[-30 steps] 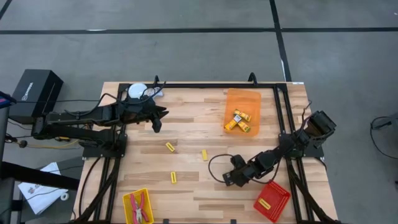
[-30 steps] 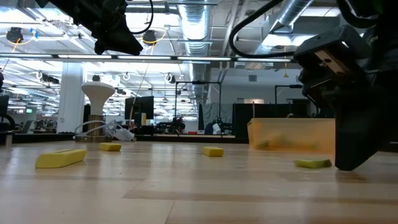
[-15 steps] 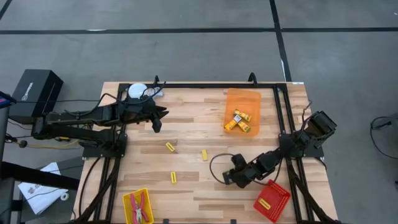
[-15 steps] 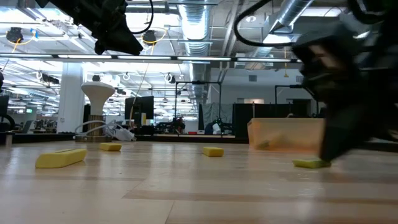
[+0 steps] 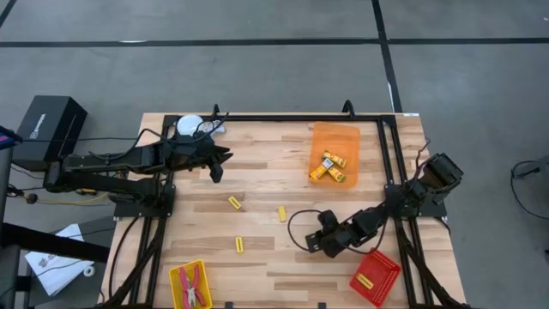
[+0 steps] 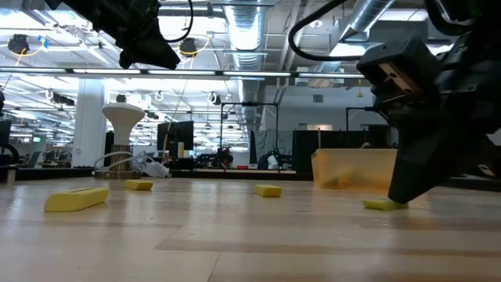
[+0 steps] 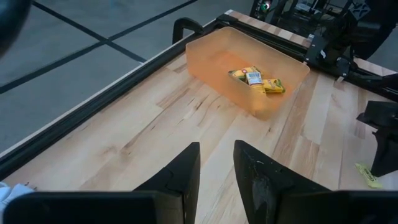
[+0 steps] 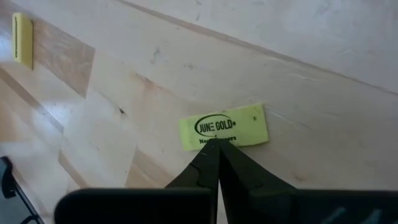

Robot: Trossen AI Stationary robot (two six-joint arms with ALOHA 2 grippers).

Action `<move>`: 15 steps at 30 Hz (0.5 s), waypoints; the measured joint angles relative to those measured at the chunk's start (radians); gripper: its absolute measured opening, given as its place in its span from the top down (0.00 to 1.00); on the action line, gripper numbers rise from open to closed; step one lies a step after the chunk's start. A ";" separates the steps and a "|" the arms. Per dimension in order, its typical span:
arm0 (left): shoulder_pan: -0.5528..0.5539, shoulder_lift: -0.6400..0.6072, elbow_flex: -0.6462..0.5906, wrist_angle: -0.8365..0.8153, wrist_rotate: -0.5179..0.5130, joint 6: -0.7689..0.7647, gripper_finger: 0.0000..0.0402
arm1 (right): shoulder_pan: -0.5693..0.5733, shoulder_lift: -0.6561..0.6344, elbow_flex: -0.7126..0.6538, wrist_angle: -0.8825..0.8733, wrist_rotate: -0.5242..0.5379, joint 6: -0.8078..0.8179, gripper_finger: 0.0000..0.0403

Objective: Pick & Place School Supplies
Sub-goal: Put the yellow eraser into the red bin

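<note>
Left gripper (image 5: 216,172) hangs above the counter (image 5: 257,184), jaws slightly parted, gripping nothing; three loose yellow blocks (image 5: 234,202) lie on the bare wood beyond its tips, toward the right arm. Right gripper (image 8: 217,149) is low at the counter, jaws pinched together, tips at the near edge of a labelled yellow block (image 8: 224,127) lying flat just ahead of them, not clamped. Another yellow stick (image 8: 22,32) lies well off.
</note>
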 joint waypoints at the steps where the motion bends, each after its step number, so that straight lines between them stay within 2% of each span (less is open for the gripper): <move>1: 0.000 0.000 0.000 0.000 0.000 0.000 0.77 | 0.000 0.004 0.001 0.001 -0.006 0.000 1.00; 15: 0.000 0.000 0.000 -0.001 0.000 0.000 0.77 | 0.026 0.113 0.006 0.140 -0.052 0.120 1.00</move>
